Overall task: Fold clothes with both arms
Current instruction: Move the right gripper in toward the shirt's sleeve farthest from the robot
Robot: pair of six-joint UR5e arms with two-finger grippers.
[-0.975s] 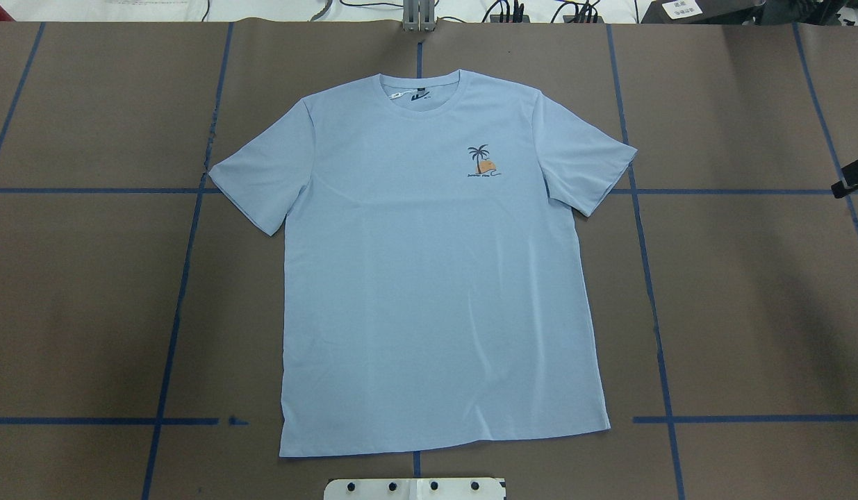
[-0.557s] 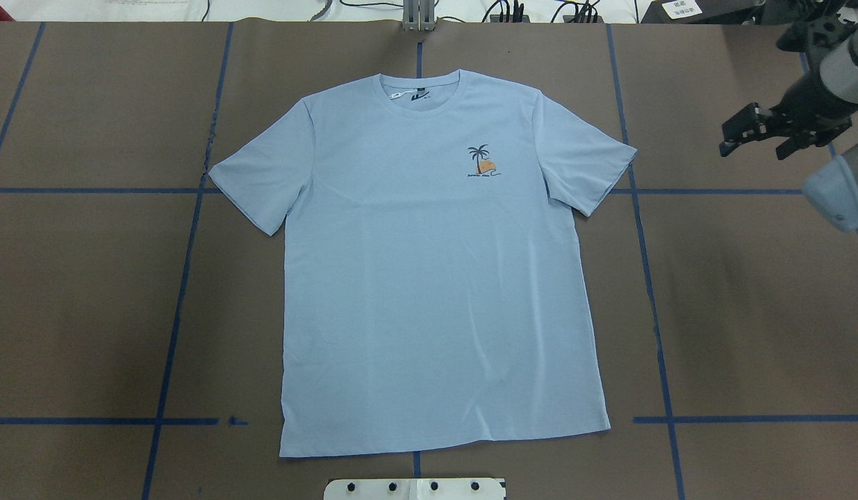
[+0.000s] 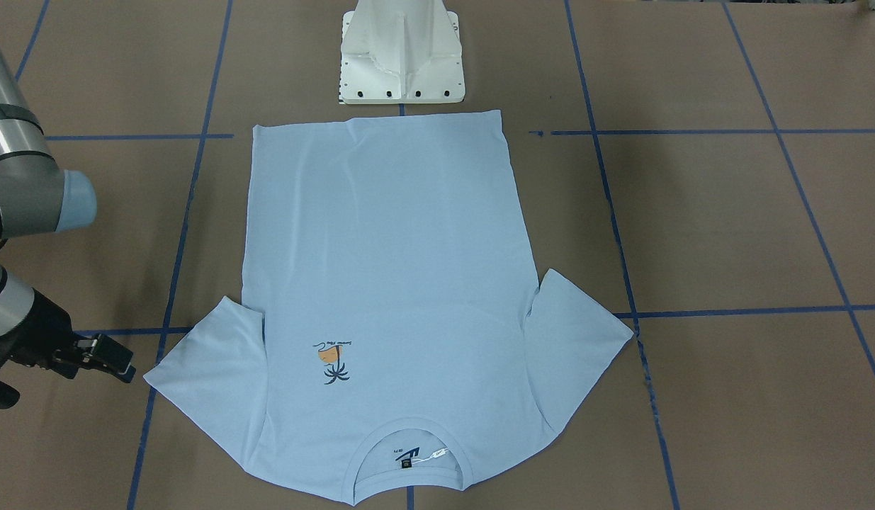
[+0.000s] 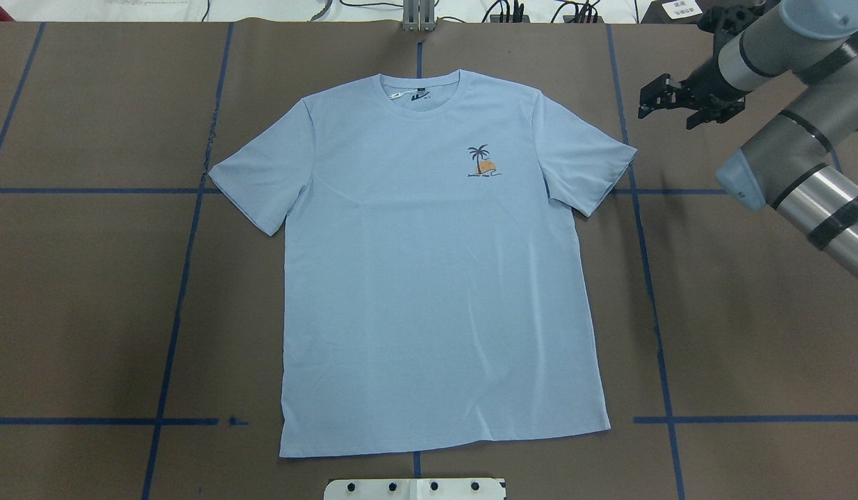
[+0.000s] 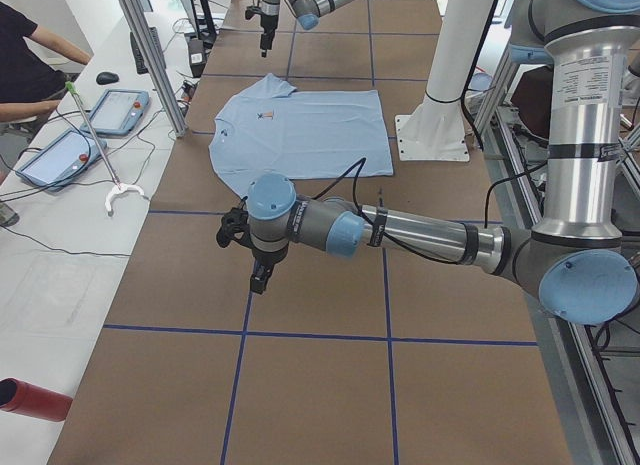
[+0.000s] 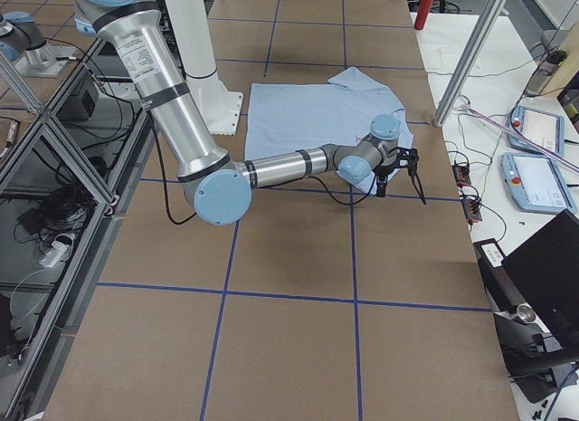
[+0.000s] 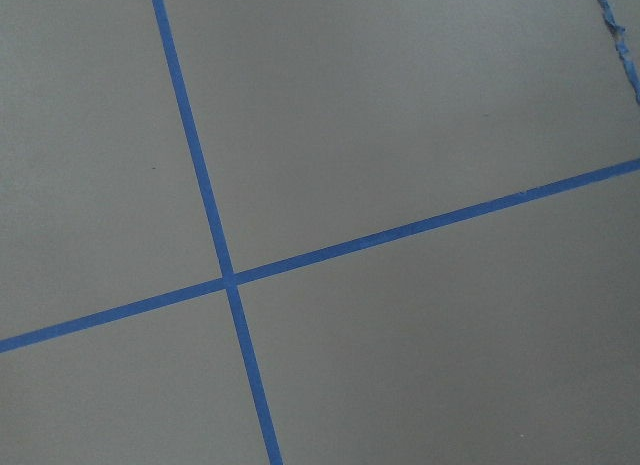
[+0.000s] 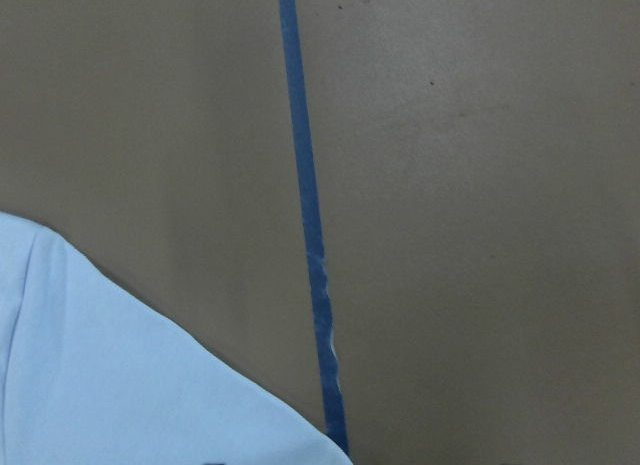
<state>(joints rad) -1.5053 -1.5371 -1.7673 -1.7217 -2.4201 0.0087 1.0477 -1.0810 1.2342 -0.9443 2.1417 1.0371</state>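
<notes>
The light blue T-shirt (image 4: 435, 278) lies flat and face up on the brown table, with its collar at the far side and the palm-tree print (image 4: 481, 161) showing. It also shows in the front view (image 3: 387, 269). My right gripper (image 4: 679, 105) hovers over bare table just right of the shirt's right sleeve (image 4: 588, 167), and it looks open and empty. It also shows in the front view (image 3: 108, 358). The right wrist view shows the sleeve edge (image 8: 120, 385) beside a blue tape line. My left gripper (image 5: 255, 275) shows only in the exterior left view, over bare table away from the shirt. I cannot tell whether it is open or shut.
The white pedestal base (image 3: 402, 57) stands at the near edge behind the shirt's hem. Blue tape lines (image 4: 651, 292) grid the brown table. Operator tablets (image 5: 120, 110), a hooked stick and a red cylinder (image 5: 30, 400) lie on the white side bench.
My right arm has come in from the right edge and moved left and toward the far side, closing on the shirt's right sleeve. The shirt has not moved.
</notes>
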